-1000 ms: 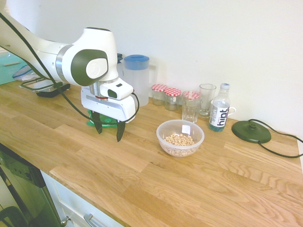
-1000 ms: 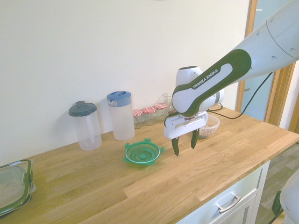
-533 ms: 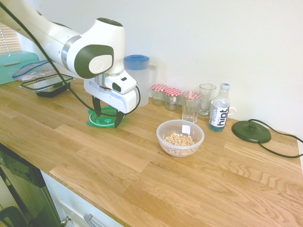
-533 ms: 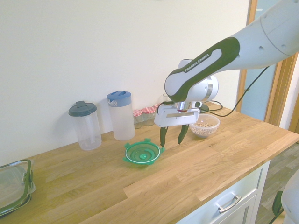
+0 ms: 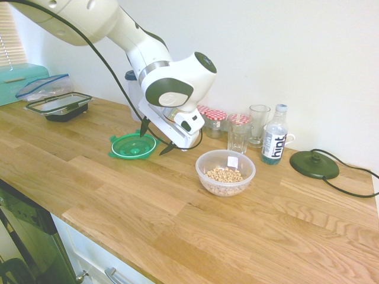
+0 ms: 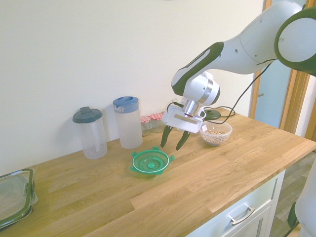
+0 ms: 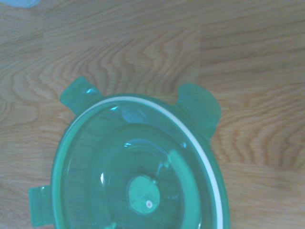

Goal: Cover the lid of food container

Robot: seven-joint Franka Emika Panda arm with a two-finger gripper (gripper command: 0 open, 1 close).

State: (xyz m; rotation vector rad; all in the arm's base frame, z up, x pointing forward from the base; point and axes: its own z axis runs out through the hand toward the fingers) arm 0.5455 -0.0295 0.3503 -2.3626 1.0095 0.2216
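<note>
Hovering tilted with released, empty jaws, the gripper (image 6: 174,141) sits just above the lid (image 6: 150,162), between it and the food container (image 6: 216,133); the lid lies flat on the tabletop (image 6: 212,173).

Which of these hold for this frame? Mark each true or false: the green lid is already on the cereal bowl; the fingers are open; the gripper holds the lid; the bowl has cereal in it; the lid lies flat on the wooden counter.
1. The green lid is on the cereal bowl: false. It lies apart from the bowl, which is uncovered.
2. The fingers are open: true.
3. The gripper holds the lid: false. It hangs tilted above the lid's edge, holding nothing.
4. The bowl has cereal in it: true.
5. The lid lies flat on the wooden counter: true.
</note>
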